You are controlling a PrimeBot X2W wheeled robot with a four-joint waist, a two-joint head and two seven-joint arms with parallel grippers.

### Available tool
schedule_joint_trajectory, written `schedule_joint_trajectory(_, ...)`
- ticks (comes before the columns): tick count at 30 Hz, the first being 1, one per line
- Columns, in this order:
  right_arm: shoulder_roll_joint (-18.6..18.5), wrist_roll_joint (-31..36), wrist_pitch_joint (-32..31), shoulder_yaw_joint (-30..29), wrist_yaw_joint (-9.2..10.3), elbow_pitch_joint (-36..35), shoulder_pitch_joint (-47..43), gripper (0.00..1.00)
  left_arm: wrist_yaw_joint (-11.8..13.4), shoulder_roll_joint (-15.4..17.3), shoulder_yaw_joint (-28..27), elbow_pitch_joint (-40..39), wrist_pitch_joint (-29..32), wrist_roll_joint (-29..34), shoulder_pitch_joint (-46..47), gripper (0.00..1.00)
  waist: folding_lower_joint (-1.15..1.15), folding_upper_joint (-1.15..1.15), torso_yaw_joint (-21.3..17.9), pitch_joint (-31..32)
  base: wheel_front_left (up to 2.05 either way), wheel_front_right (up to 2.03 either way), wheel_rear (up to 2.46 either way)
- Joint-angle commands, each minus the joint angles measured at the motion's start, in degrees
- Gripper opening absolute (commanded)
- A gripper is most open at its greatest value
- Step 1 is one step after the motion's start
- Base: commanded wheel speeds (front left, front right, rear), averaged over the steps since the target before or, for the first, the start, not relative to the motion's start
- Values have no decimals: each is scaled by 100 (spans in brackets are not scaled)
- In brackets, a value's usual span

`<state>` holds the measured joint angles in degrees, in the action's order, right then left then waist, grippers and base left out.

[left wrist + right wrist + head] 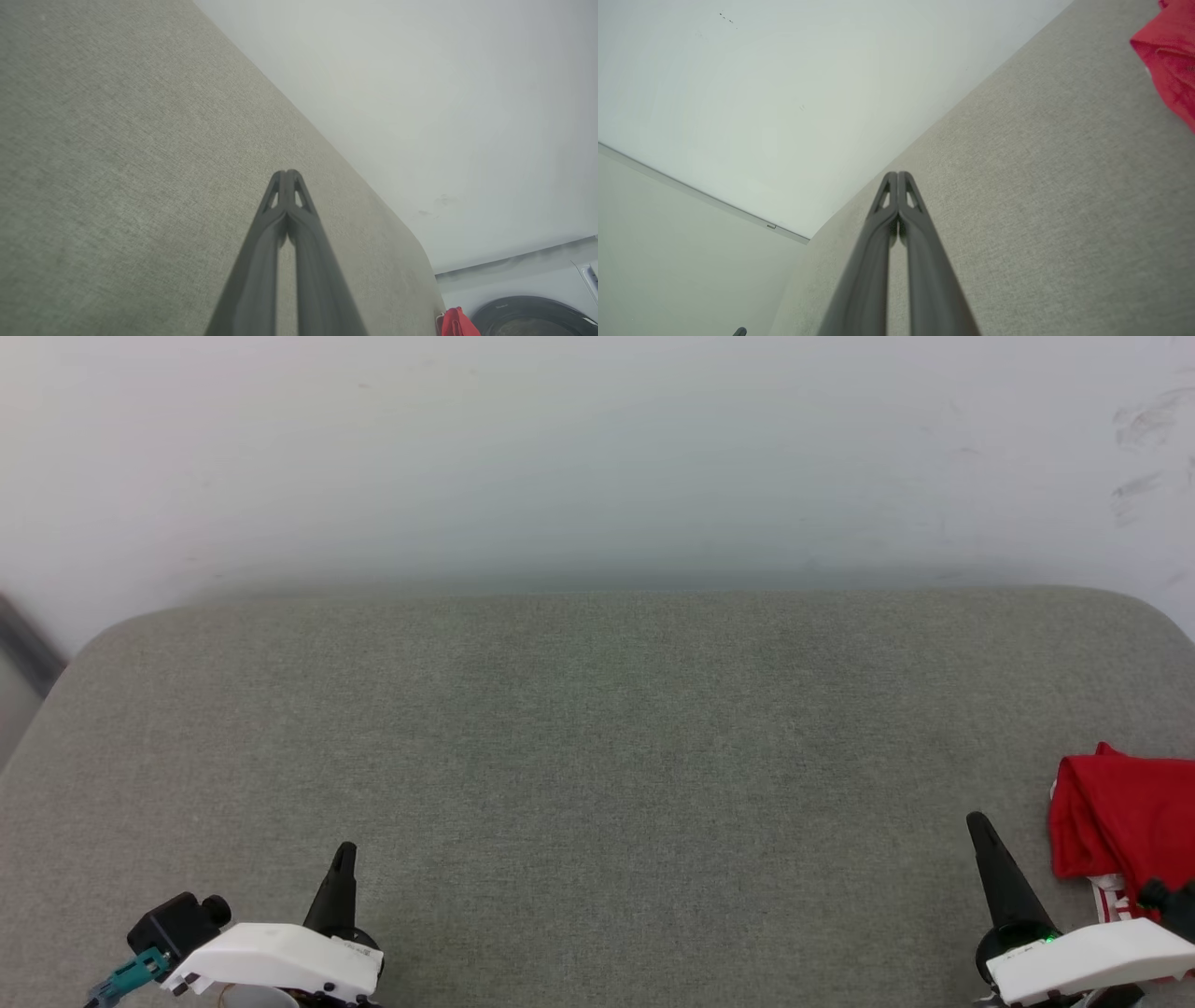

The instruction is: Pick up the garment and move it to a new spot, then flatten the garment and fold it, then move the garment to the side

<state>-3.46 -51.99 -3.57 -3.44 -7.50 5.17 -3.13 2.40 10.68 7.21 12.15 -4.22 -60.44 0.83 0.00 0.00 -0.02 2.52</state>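
Red garment off to the right of the right gripper; both grippers closed on nothing.

The grey padded table (597, 728) lies bare ahead of both grippers. The garment (1116, 817) sits heaped just to the right of the right gripper (977, 821), apart from its fingers, and well away from the left gripper (345, 851). Both pairs of fingers are pressed together and empty (the wrist views confirm it). In my judgement this fits a shirt waiting to be picked up as well as one already folded and set aside. In either case, good practice is to keep the closed fingers off the cloth so it is not dragged. The garment is cut off by the picture edge and partly hidden by the right arm's white casing. No lettering shows, and I cannot tell whether it is neatly folded or bunched.
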Motion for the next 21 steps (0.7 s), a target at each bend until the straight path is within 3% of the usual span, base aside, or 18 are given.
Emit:
schedule_joint_trajectory(1,-39,-180,-11,-16,0,-26,187,0,-76,-1,-82,-47,31,-126,169,0,0,0,0,-4,0,0,0)
schedule_joint_trajectory(21,-39,-1535,-81,-79,0,289,454,0,-400,-258,-515,31,375,-1194,309,0,0,0,1,-76,0,0,0)
